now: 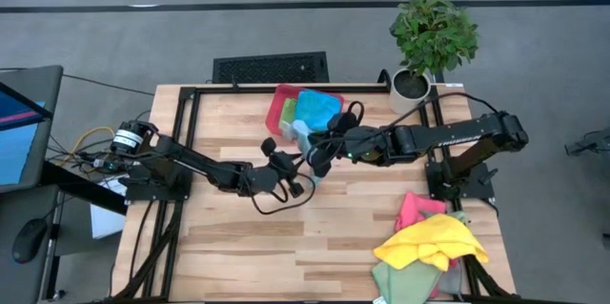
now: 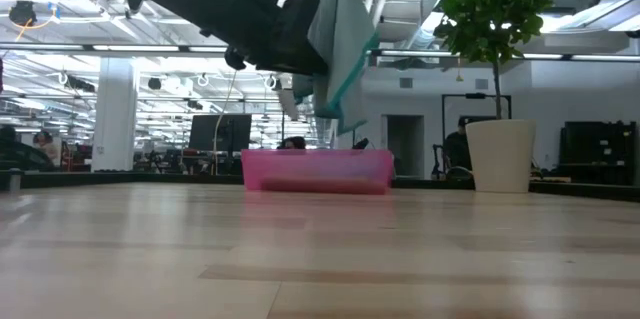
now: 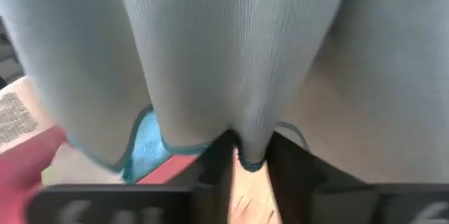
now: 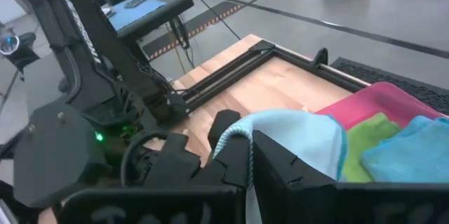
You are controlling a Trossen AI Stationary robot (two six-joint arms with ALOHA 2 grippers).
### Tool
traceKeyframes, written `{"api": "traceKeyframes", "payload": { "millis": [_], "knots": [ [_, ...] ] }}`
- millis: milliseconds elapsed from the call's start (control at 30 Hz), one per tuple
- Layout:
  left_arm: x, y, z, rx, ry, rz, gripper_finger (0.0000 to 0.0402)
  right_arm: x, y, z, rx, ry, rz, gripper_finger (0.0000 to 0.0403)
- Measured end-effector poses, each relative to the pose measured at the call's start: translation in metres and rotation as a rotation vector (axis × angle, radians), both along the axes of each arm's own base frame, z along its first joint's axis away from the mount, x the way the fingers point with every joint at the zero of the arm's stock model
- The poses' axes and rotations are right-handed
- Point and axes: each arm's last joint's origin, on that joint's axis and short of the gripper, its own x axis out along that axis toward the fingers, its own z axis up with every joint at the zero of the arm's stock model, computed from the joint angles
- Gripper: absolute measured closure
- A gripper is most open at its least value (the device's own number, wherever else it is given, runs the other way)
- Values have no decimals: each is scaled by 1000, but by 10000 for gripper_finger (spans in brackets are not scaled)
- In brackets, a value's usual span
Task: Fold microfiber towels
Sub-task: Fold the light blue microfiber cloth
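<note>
A light blue microfiber towel point(image 1: 301, 135) with a teal hem hangs above the table's middle, just in front of the red tray point(image 1: 278, 104). In the low view the towel point(image 2: 340, 49) droops clear of the wood. My right gripper point(image 1: 322, 147) is shut on its upper part. My left gripper point(image 1: 295, 164) comes from the table's left, lower down, and is shut on its bottom hem. The tray holds a blue towel point(image 1: 319, 106) and a green towel point(image 4: 375, 143). My left gripper pinches a fold of the towel's teal bottom hem point(image 3: 247, 156) between its two fingers. It comes nearly level from the table's left. The cloth rises from the fingers in soft vertical folds. My right gripper pinches the towel's upper hemmed edge point(image 4: 235, 134) between its two fingers. It comes from the table's right, slanting slightly down. The towel hangs below the fingers, clear of the table.
A loose pile of pink point(image 1: 416, 209), yellow point(image 1: 434, 242) and green point(image 1: 405, 280) towels lies at the near right corner. A potted plant point(image 1: 431, 37) stands at the far right. Bare wood spreads across the near middle and left.
</note>
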Motion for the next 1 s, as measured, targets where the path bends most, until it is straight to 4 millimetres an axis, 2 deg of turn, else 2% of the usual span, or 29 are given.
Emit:
{"api": "traceKeyframes", "payload": {
  "millis": [33, 100, 267, 433, 567, 700, 833, 900, 1000],
  "knots": [
    [0, -1, 0, 4, 6, -4, 375, 0, 0, -1, -8, 12, 3, 365],
    [-1, -3, 0, 14, 13, -6, 392, -2, 0, -4, -17, 54, 7, 365],
    [-14, -15, 9, 47, 58, -7, 398, -12, -2, -20, -47, 255, 9, 365],
    [-41, -25, 35, 102, 98, 23, 400, -26, -4, -34, -54, 458, 14, 365],
    [-67, -19, 62, 144, 108, 54, 400, -34, -10, -38, -111, 584, 36, 365],
    [-81, -6, 77, 99, 110, 16, 401, -33, -9, -37, -114, 571, 54, 365],
    [-85, -4, 68, 10, 176, -44, 401, -31, 7, -39, -83, 543, 113, 365],
    [-84, -8, 52, -59, 227, -72, 401, -28, 17, -44, -73, 547, 130, 365],
    [-82, -19, 17, -155, 331, -148, 401, -20, 35, -60, -58, 575, 153, 365]
  ]
}}
